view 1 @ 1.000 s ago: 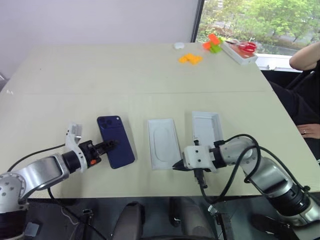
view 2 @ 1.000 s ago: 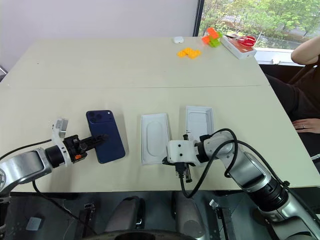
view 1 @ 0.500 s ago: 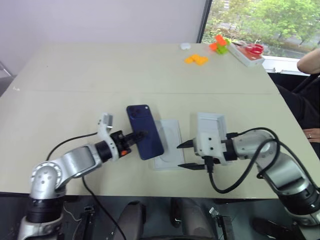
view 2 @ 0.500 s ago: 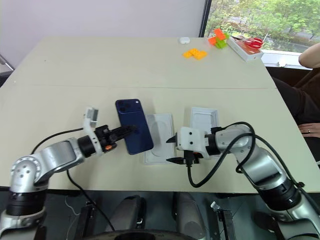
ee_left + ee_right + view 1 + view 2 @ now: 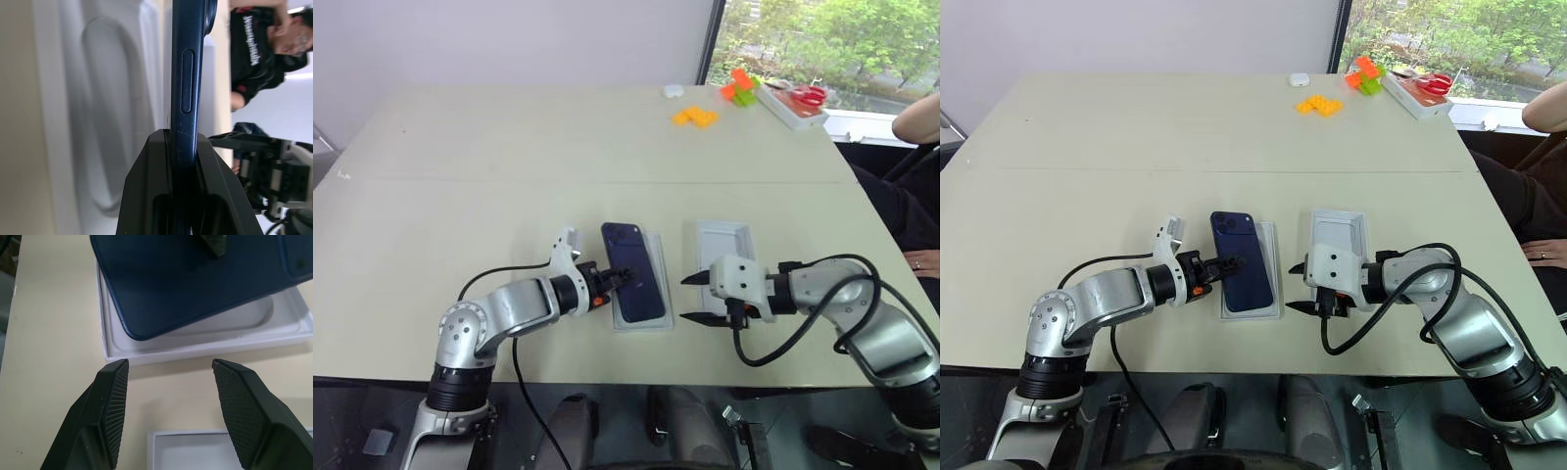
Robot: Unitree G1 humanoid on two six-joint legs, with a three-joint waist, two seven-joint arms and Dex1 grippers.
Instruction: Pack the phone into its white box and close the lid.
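Beige tabletop (image 5: pixel 509 186) ran back to a window, where orange and green blocks (image 5: pixel 703 116), a small white puck (image 5: pixel 674 91) and a tray holding red scissors (image 5: pixel 793 103) lay well away from the work. A person's arm (image 5: pixel 915 117) showed at the right edge. Near the front edge lay the white box (image 5: pixel 656 284), with the lid (image 5: pixel 724 245) just to its right, open side up. The left gripper (image 5: pixel 610 281) was clamped on the long edge of the phone (image 5: pixel 636 284), holding it tilted over the box, one side lifted off the tray. The right gripper (image 5: pixel 695 299) stood with its fingers (image 5: pixel 110 401) apart, empty, just beside the box's right rim and over the lid's near end. A second before, the phone was well left of the box and the right fingers were together.
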